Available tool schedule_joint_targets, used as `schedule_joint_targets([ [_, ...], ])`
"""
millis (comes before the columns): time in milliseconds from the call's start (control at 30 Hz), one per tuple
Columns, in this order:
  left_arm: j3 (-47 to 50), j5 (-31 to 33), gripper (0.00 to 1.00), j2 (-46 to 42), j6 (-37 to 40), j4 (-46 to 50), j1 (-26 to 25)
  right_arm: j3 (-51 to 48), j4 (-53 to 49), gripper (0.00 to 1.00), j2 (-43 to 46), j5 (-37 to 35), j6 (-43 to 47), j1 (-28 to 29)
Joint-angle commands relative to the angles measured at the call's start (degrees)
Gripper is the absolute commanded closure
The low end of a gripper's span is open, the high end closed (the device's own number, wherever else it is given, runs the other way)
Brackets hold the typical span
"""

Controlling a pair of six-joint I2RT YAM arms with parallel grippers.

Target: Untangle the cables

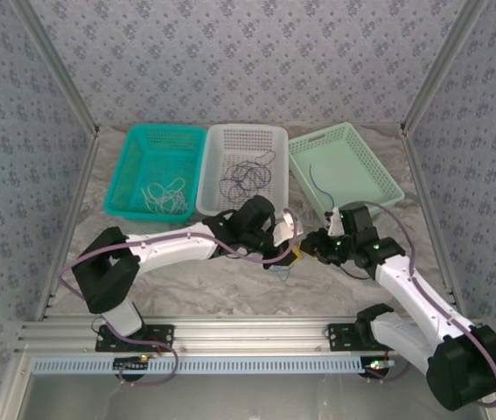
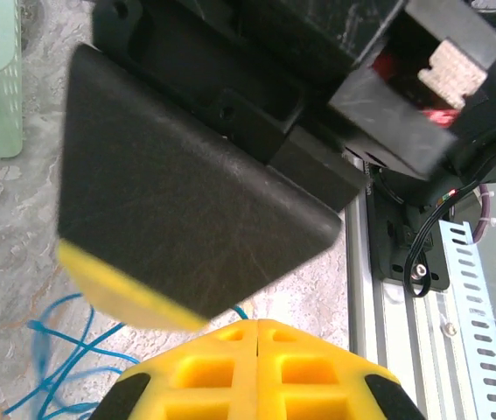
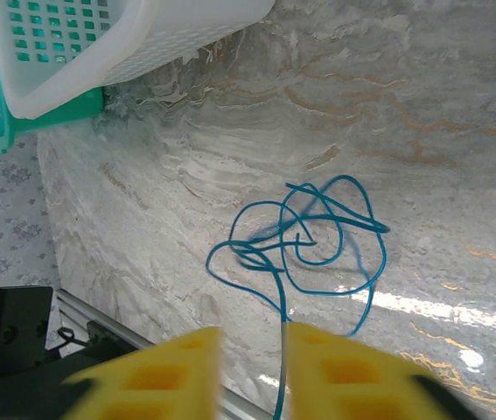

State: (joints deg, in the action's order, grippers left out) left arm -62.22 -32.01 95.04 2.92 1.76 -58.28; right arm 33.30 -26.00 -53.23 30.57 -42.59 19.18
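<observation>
A blue cable (image 3: 313,236) lies in loose tangled loops on the marble table (image 3: 422,105), and one strand rises to my left gripper. The right gripper's (image 3: 252,350) jaws stand apart. In the left wrist view, my left gripper (image 2: 257,325) is shut, with the blue cable (image 2: 55,367) reaching its tips. From above, the left gripper (image 1: 293,252) and right gripper (image 1: 311,247) meet tip to tip over the blue cable (image 1: 281,268). Whitish cables (image 1: 167,197), dark cables (image 1: 249,178) and another blue cable (image 1: 319,185) lie in the baskets.
A teal basket (image 1: 134,157), a white basket (image 1: 220,175) and a pale green basket (image 1: 366,157) stand in a row at the back. The aluminium rail (image 1: 248,337) runs along the near edge. The right gripper's black body (image 2: 186,192) looms close before the left wrist camera.
</observation>
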Motion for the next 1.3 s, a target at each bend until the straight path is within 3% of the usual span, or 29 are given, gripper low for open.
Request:
schedule_joint_targets([
  [0, -2.08, 1.77, 1.0, -2.19, -0.9, 1.57, -0.41, 1.49, -4.65, 0.3, 3.13, -4.06, 3.33, -0.74],
  [67, -3.59, 2.21, 1.0, -2.66, -1.25, 3.99, -0.43, 2.11, -6.41, 0.17, 6.08, -7.36, 5.42, -1.25],
  [167, -5.41, 1.55, 1.0, -3.02, -2.63, 6.34, -0.03, 2.2, -8.17, 0.14, 11.81, -13.51, 11.89, -1.34],
  [300, -7.2, -1.89, 1.0, -3.4, -6.61, 7.47, 2.08, 0.51, -8.18, 0.13, 19.34, -18.12, 18.15, -1.34],
  [500, -10.29, -6.09, 1.0, -4.35, -12.26, 10.1, 5.73, -3.98, -3.05, 0.23, 24.26, -19.63, 23.87, -1.12],
  [933, -13.85, -10.96, 1.0, -3.81, -16.3, 12.07, 7.22, -8.63, 15.62, 0.15, 22.89, -29.96, 32.59, 12.44],
  [1067, -13.86, -12.42, 1.0, -4.06, -17.95, 10.4, 7.3, -10.0, 23.97, 0.15, 19.81, -29.9, 33.17, 13.86],
  [1200, -13.34, -14.05, 1.0, -4.66, -21.05, 6.22, 7.61, -8.85, 28.93, 0.18, 13.47, -28.02, 33.57, 14.62],
  [1267, -12.99, -14.96, 1.0, -4.93, -22.57, 4.3, 7.74, -8.42, 30.22, 0.26, 11.49, -28.43, 33.9, 14.93],
])
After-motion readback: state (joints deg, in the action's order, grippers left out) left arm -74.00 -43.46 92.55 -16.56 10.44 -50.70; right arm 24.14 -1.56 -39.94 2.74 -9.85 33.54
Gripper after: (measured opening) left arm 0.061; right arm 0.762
